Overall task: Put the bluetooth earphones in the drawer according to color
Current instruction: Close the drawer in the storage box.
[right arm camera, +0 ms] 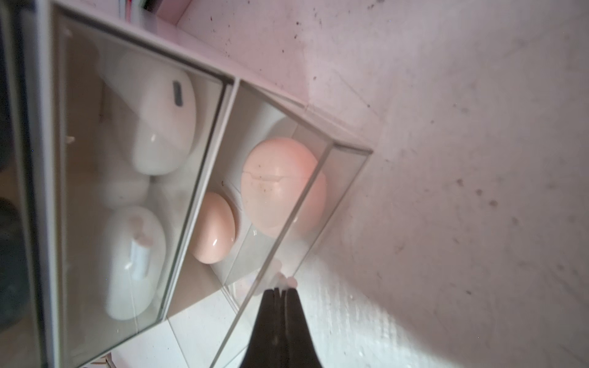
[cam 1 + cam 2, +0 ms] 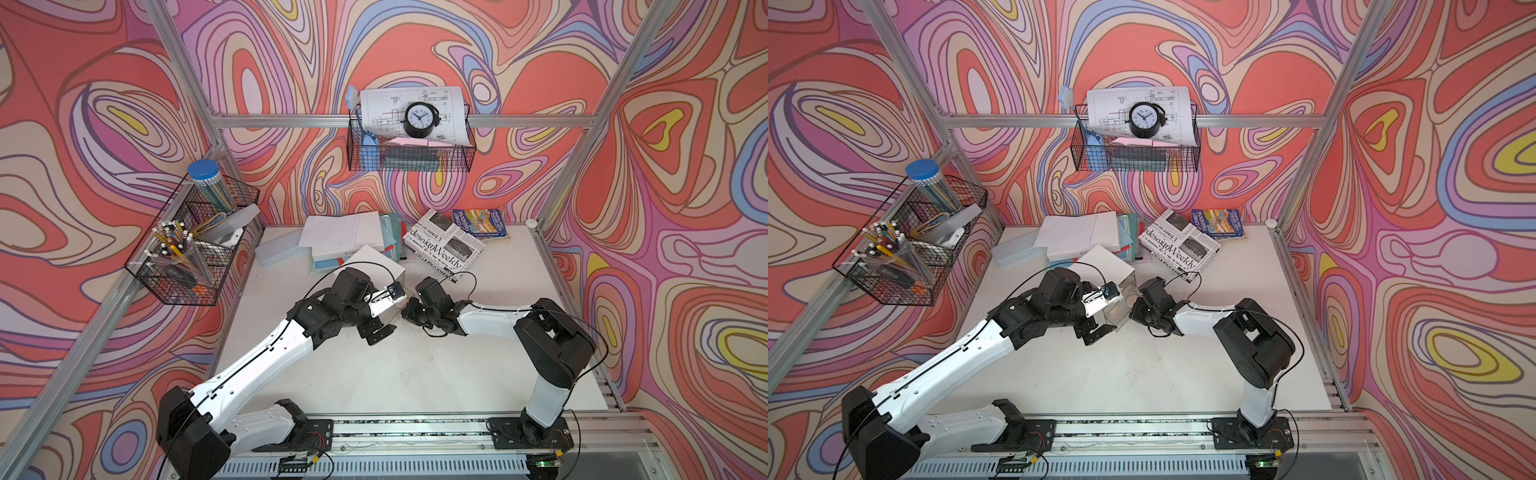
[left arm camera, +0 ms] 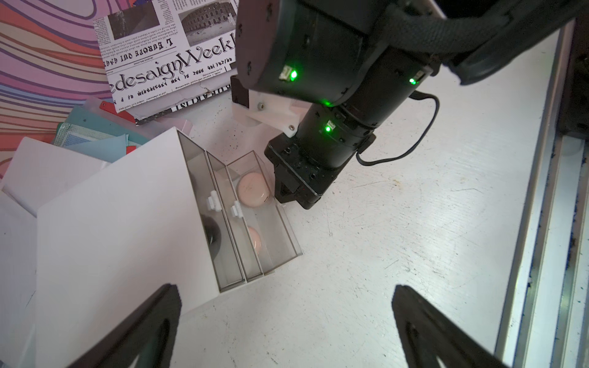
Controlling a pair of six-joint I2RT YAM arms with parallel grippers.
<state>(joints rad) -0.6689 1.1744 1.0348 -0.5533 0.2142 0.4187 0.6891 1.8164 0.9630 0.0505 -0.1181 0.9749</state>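
Two pink cases [image 1: 283, 188] lie in the bottom drawer [image 3: 283, 223], which stands partly out; white cases [image 1: 162, 121] sit in the drawer above [image 1: 143, 44]. We judge them light, hard and slippery, best pinched across the flat sides. The right gripper [image 1: 280, 291] is pressed together at the drawer front, perhaps touching its knob [image 1: 285, 280]; the left gripper [image 3: 287, 288] gapes empty.

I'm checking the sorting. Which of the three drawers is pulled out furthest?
The pink-case drawer, at the tips of the shut right pincer. The drawers with white cases and a black case sit further in.
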